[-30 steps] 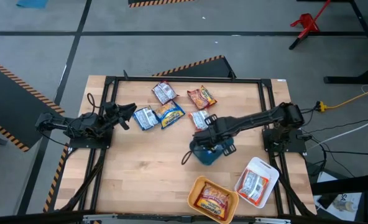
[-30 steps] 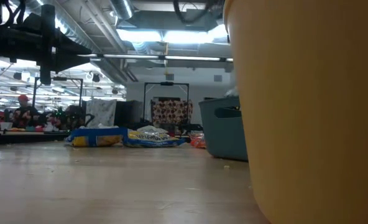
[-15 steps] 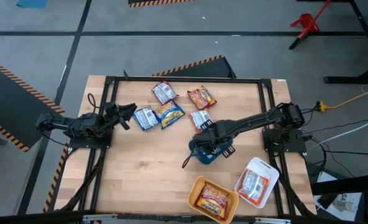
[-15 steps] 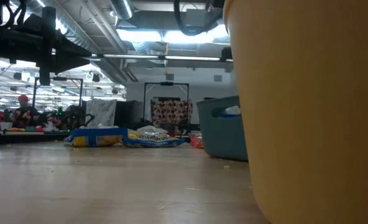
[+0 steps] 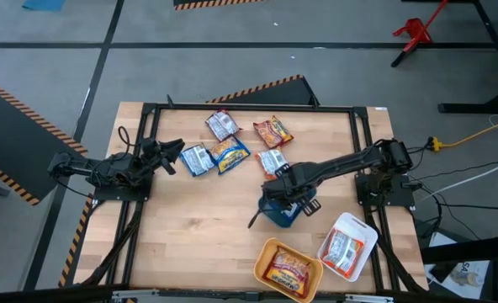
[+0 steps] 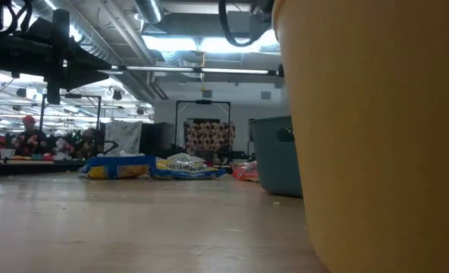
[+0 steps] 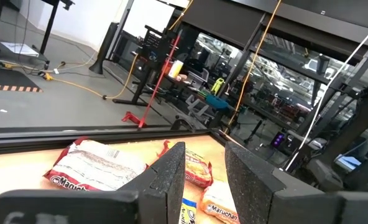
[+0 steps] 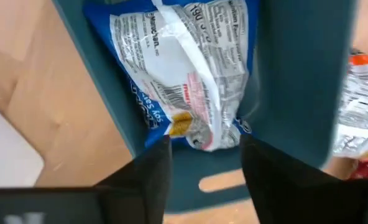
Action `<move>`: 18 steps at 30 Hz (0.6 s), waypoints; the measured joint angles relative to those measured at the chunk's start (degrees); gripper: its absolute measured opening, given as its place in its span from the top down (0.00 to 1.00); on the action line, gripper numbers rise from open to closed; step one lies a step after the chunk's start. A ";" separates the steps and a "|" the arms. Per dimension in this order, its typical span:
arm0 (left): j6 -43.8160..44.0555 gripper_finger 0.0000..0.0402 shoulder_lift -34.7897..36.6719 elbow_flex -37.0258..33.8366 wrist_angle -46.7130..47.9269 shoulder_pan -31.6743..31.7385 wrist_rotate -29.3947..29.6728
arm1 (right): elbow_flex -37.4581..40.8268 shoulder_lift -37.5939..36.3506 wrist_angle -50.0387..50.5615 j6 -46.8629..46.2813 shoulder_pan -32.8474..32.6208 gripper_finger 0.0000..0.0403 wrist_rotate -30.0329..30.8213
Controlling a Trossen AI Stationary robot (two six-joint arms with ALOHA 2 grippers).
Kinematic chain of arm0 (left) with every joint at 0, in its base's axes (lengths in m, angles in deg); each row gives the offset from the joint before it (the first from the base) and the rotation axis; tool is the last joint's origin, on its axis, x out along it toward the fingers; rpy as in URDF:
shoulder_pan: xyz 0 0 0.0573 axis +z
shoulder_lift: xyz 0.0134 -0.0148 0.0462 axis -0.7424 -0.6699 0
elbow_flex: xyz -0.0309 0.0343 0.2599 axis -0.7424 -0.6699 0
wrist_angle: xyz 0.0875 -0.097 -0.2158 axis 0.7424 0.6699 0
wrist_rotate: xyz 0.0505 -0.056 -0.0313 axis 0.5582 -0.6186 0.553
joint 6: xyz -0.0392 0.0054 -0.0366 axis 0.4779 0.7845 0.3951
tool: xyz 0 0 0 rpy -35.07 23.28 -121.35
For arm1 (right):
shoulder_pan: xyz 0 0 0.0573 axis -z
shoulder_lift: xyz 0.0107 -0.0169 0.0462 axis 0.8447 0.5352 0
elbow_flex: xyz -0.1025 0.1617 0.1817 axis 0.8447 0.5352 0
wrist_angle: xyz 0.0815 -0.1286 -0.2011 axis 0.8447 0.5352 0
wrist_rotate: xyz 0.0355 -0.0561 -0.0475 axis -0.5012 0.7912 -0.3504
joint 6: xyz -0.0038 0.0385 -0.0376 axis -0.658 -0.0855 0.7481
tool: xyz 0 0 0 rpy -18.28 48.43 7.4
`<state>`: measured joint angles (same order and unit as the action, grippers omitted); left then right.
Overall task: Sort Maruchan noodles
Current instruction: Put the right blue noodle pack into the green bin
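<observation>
Blue Maruchan packet (image 8: 187, 68) dropped into teal tray (image 5: 276, 210)

Right gripper (image 8: 202, 165) parted above it at centre frame, grasping nothing; left gripper (image 7: 204, 171) parted, empty, idling at left edge.

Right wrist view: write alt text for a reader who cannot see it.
A blue-and-white Maruchan packet lies inside the teal tray, just past the right claw, whose dark fingers stand apart. Bare wooden table shows beside the tray.
</observation>
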<state>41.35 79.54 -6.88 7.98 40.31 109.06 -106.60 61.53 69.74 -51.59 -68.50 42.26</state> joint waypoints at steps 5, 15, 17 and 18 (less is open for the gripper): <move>0.03 0.73 0.00 0.00 0.00 0.01 0.80 | -6.64 -0.83 3.32 -0.60 1.15 0.48 0.15; 0.39 0.73 0.00 0.00 0.00 -0.01 1.09 | -18.03 -1.36 -18.38 -7.26 10.31 0.35 5.22; 0.42 0.73 0.00 0.00 0.00 -0.01 1.04 | -17.99 -1.10 -23.99 -11.81 12.85 0.30 4.30; 0.42 0.73 0.00 -0.01 0.00 -0.01 1.00 | -18.03 -0.61 -26.59 -14.54 14.10 0.27 3.77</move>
<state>41.77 79.54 -6.89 7.98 40.30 110.06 -124.63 60.92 43.15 -66.13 -54.40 46.03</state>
